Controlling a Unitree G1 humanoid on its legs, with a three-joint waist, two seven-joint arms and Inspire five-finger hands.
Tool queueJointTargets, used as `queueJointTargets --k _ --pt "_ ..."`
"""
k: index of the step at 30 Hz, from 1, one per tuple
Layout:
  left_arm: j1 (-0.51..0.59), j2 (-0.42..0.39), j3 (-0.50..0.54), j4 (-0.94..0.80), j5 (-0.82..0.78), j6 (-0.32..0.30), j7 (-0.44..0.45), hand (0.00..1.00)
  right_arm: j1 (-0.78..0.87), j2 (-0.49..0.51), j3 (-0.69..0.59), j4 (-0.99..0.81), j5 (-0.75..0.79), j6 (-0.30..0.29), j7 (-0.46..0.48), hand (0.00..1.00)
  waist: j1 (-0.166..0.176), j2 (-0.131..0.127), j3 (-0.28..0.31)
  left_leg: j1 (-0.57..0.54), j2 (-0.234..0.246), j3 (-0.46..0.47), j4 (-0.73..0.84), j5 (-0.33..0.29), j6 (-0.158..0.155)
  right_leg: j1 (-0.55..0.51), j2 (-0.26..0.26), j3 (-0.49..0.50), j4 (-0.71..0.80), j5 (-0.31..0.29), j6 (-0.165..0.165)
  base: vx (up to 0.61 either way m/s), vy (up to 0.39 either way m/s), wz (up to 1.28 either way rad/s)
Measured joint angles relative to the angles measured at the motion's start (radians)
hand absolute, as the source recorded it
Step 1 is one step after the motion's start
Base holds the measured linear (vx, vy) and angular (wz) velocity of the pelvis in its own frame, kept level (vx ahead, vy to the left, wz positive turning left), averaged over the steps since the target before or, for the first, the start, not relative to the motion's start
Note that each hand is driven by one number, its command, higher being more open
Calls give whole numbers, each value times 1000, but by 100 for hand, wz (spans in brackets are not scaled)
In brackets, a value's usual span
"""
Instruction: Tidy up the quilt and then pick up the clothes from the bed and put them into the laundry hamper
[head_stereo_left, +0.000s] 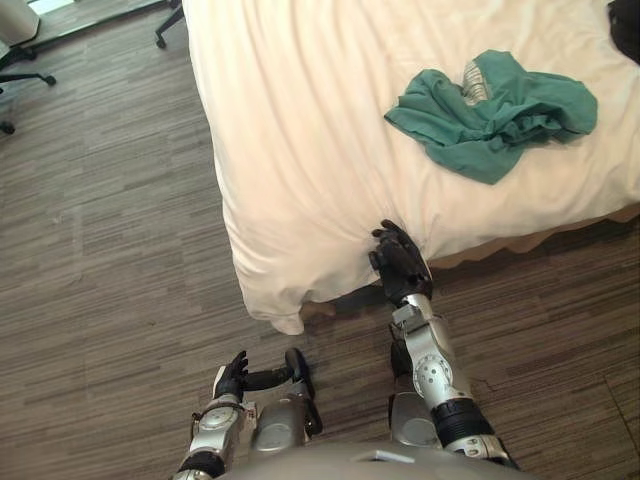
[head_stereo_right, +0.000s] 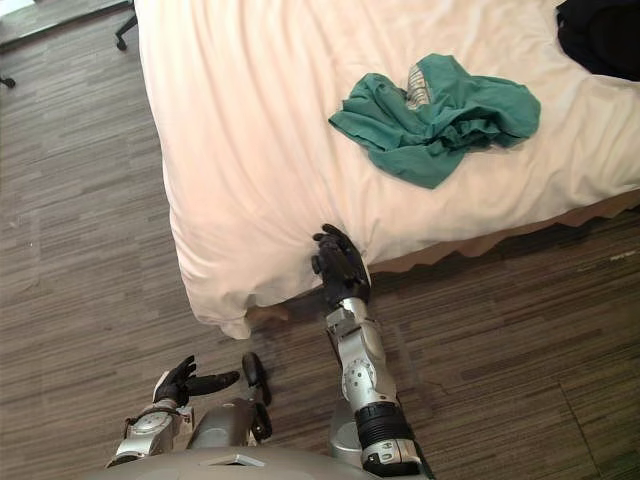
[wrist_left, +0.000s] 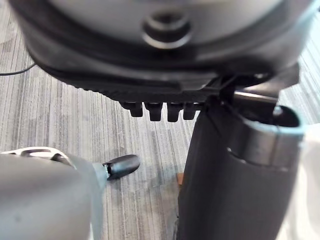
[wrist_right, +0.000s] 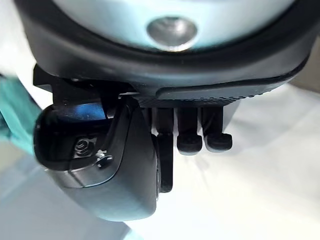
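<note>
Right hand (head_stereo_left: 398, 262) is up against the quilt (head_stereo_left: 300, 160) where it hangs over the bed's near edge. A crease runs up from the contact point, but I cannot tell if the hand is clamped on the cloth or just touching it. Left hand (head_stereo_left: 230, 380) hangs low over the floor (head_stereo_left: 100, 250), fingers apart, holding nothing.

Step in hand, as I judge it: tidying the quilt. To do it well, get a sure hold on the hem, pull along the near edge rather than straight down, and bring the left hand to the drooping corner (head_stereo_left: 285, 318) so both sides even out. The bed (head_stereo_left: 530, 243) shows its base to the right of the hand, so the quilt sits uneven there.

Green garment (head_stereo_left: 495, 110) lies crumpled on the quilt toward the far right, well apart from the hand. A hard tug could drag it along. Dark garment (head_stereo_right: 600, 35) sits at the far right corner.

Room: open floor along the near and left sides of the bed. Chair legs (head_stereo_left: 20, 70) stand far left, well clear.
</note>
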Motion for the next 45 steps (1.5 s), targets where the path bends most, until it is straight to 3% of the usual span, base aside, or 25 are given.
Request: queueJointTargets --k 2,4,5,6,10,14,17,19,20,22,24,25,26,27,28,30,31,32,33,34,37,38,41,42,45 --pt "-3 -14 47 0 -1 5 0 100 22 1 -129 38 3 1 -42 0 -3 -12 0 15 -1 22 0 -11 -5 3 0 15 0 -1 -1 -6 12 -34" --pt "3 -26 105 0 -11 7 -1 100 43 -9 -406 114 14 -1 -152 0 -28 -29 -2 30 2 55 0 -18 -4 -1 3 38 0 -3 -2 43 1 -37" --pt "5 -29 114 0 -25 8 -2 100 63 -23 -451 126 19 -1 -169 0 -34 -32 -3 35 3 63 0 -22 -5 -2 4 42 1 -3 -3 89 -10 -42" --pt "11 -35 135 0 -30 8 -2 100 119 -61 -516 149 24 -9 -195 100 -42 -36 -5 50 7 78 0 -26 -8 1 9 56 5 -6 -7 107 -20 -41" --pt "36 -49 172 -36 -30 7 -12 100 317 -131 -587 161 -1 -17 -228 100 -75 -42 -26 112 41 117 0 -46 -30 20 40 72 41 -25 -26 108 -35 -34" --pt "47 -52 174 -61 -28 7 -21 100 368 -107 -570 270 -73 1 -226 100 -76 -56 -75 159 65 134 25 -67 -46 49 56 61 90 -67 -38 56 -53 -8" --pt "87 -56 192 -71 -29 7 -24 100 354 -77 -481 337 -88 35 -210 100 -52 -55 -101 170 88 140 147 -143 -47 48 63 106 160 -104 -41 -17 -15 -39" --pt "119 -68 191 -78 -29 6 -21 100 345 -61 -420 373 -115 52 -197 100 -33 -57 -100 134 119 53 334 -239 -37 37 70 148 217 -139 -40 -103 20 -66" --pt "151 -88 188 -78 -29 6 -21 100 331 -60 -379 399 -140 64 -178 100 -20 -38 -110 73 144 -108 557 -324 -50 22 82 188 262 -159 -43 -103 87 -81" --pt "182 -100 170 -80 -41 5 -22 100 325 -59 -351 421 -234 77 -179 100 -17 -13 -125 24 141 -296 804 -375 -99 10 99 219 286 -158 -38 -128 208 -83" --pt "186 -97 139 -76 -29 -8 -20 100 321 -64 -354 442 -324 93 -181 100 -16 -6 -130 54 128 -428 877 -363 -85 -2 119 261 298 -141 -8 -165 322 -73" --pt "182 -96 112 -71 -22 -16 -20 100 314 -67 -354 467 -404 95 -190 100 -9 -17 -143 87 86 -469 815 -433 -86 -40 124 297 308 -128 12 -239 362 -76" --pt "172 -76 89 -62 -18 -18 -18 100 314 -60 -353 493 -464 108 -193 100 -15 -45 -177 90 51 -465 736 -482 -48 -84 108 322 297 -105 22 -279 380 -71" --pt "172 -64 87 -58 -3 -19 -17 100 313 -56 -343 502 -485 117 -192 100 -18 -63 -184 95 38 -451 697 -504 -41 -109 97 328 295 -82 20 -289 324 -68" --pt "152 -41 51 -42 23 -20 -11 100 310 -51 -327 512 -528 120 -198 100 -8 -81 -178 115 29 -400 627 -552 -34 -145 85 329 282 -7 28 -322 326 -86" --pt "111 -22 -4 -13 35 -14 0 100 298 -59 -309 507 -552 122 -209 100 9 -92 -153 122 5 -325 576 -581 2 -180 66 304 217 155 -45 -357 276 -101" --pt "99 -19 -27 -8 49 -16 0 100 286 -70 -299 508 -553 121 -214 100 25 -78 -132 126 -8 -263 534 -539 50 -171 46 219 101 329 -106 -320 163 -98" --pt "97 -20 -27 -13 48 -19 3 100 278 -79 -295 508 -556 122 -217 100 34 -82 -119 142 -16 -220 510 -519 64 -176 28 119 128 320 -115 -407 148 -120" --pt "95 -25 -31 -17 44 -20 13 100 274 -84 -294 508 -561 121 -228 100 31 -65 -97 158 -25 -165 487 -493 82 -188 3 -74 293 148 -159 -365 88 -124" --pt "95 -28 -47 -18 28 -19 16 100 282 -96 -294 529 -586 120 -233 100 30 -53 -95 179 -28 -111 450 -460 93 -187 -12 -194 506 -43 -206 -356 85 -111" --pt "95 -18 -95 -17 8 -19 7 100 286 -107 -286 568 -601 123 -239 100 29 -48 -98 198 -26 -18 390 -403 95 -102 -34 -247 695 -225 -195 -265 33 -93" --pt "94 -16 -99 -17 8 -19 2 100 287 -112 -286 579 -619 123 -240 100 30 -48 -98 197 -25 2 381 -391 94 -78 -46 -245 715 -255 -190 -213 -54 -105" --pt "94 2 -118 -16 -5 -17 -9 100 288 -142 -275 633 -641 136 -241 100 32 -72 -126 169 -8 99 369 -356 64 47 -132 -208 637 -312 -126 -183 -219 -120" --pt "90 24 -131 -4 -5 -16 -14 100 285 -137 -263 647 -669 140 -239 100 32 -100 -140 146 -19 109 363 -342 48 59 -114 -181 514 -333 -57 -148 -293 -126" --pt "65 5 -199 19 -27 -13 -36 100 292 -145 -279 663 -678 142 -240 100 30 -46 -152 125 -13 -14 278 -301 50 107 9 -124 270 -244 -91 -169 -203 -102"
